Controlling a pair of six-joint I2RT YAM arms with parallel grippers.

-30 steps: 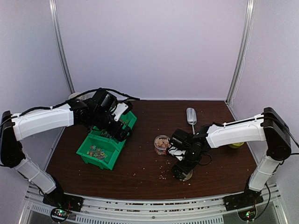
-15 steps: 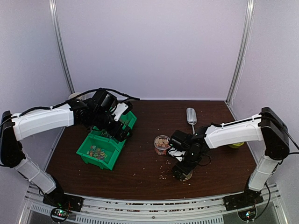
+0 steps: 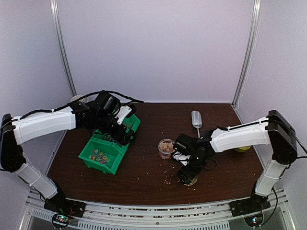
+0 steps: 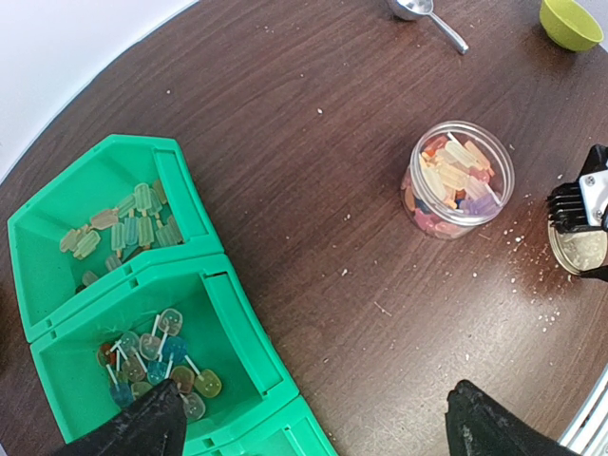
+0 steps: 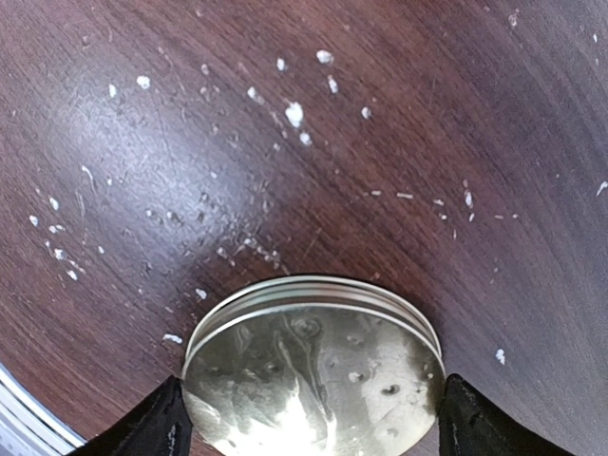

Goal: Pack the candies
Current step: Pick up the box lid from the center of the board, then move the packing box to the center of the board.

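The candies fill a clear open jar (image 3: pixel 166 147) (image 4: pixel 456 180) at the table's middle. More candies lie in three compartments of the green bin (image 3: pixel 108 143), among them pale green ones (image 4: pixel 123 223) and mixed ones on sticks (image 4: pixel 157 356). My left gripper (image 3: pixel 125 134) (image 4: pixel 313 427) hangs open above the bin's right edge, nothing between its fingers. My right gripper (image 3: pixel 187 176) (image 5: pixel 311 418) points down at the gold lid (image 5: pixel 313 366) (image 4: pixel 579 249), which lies flat on the table right of the jar. Its two fingertips touch the lid's opposite edges.
A metal scoop (image 3: pixel 196 119) lies at the back right of the table. A yellow-green bowl (image 3: pixel 243 148) (image 4: pixel 570 21) sits behind my right forearm. Pale crumbs (image 3: pixel 168 177) (image 5: pixel 294 114) are scattered around the lid and jar.
My right gripper's jaws have narrowed onto the lid's edges. The right arm shifted very slightly left. The left arm has not moved.
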